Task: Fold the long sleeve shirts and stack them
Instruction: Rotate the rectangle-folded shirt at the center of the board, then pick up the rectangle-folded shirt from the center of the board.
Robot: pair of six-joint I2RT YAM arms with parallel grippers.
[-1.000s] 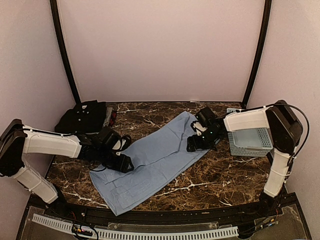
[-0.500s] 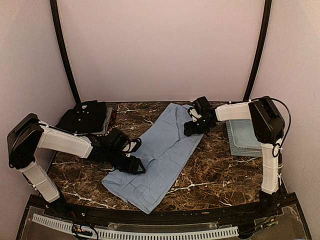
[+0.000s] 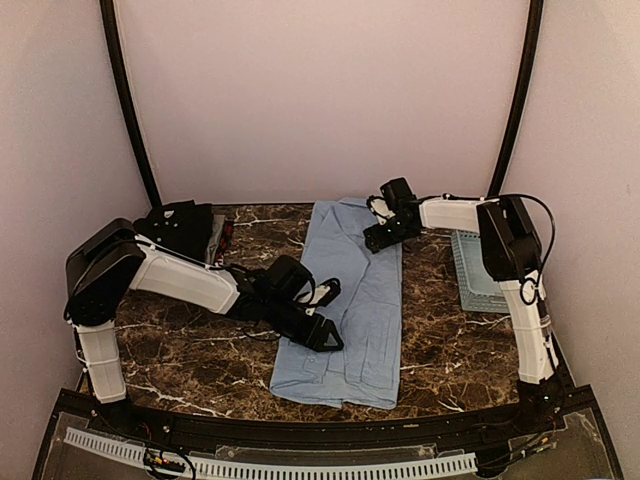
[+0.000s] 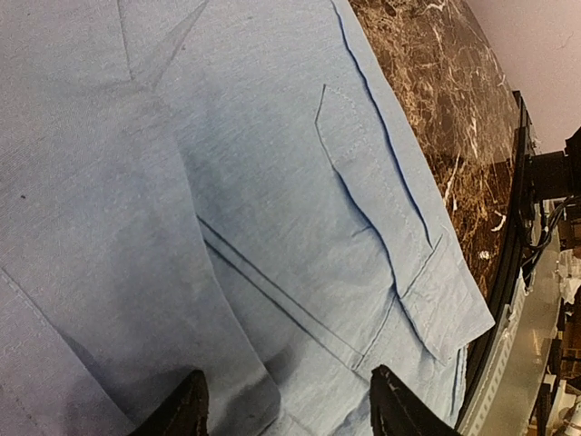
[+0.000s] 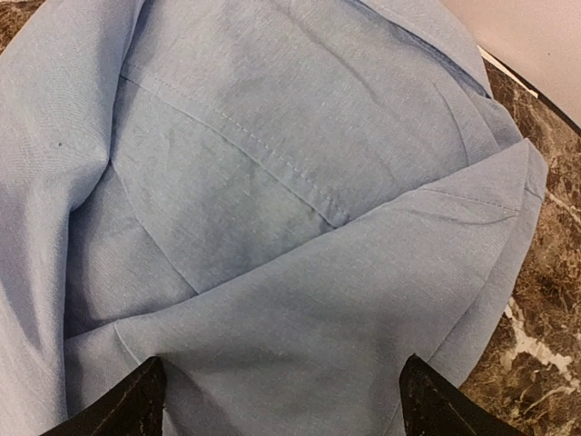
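Observation:
The light blue shirt (image 3: 355, 300) lies flat as a long strip running from the back of the table to the front edge. The black shirt (image 3: 172, 230) lies folded at the back left. My left gripper (image 3: 325, 340) rests on the middle of the blue shirt's width near the front. Its jaws are open over the cloth (image 4: 272, 182), with a cuff and seams showing between the fingertips (image 4: 186, 413). My right gripper (image 3: 383, 236) is at the shirt's far right end. It is open over the folded cloth (image 5: 272, 182).
A pale blue lattice basket (image 3: 478, 275) stands at the right edge, beside the right arm. A small red and grey item (image 3: 224, 236) lies next to the black shirt. The brown marble table (image 3: 190, 350) shows on both sides of the shirt.
The blue shirt has swung from a diagonal to a front-to-back line. My left gripper moved right and nearer; my right gripper moved back and left.

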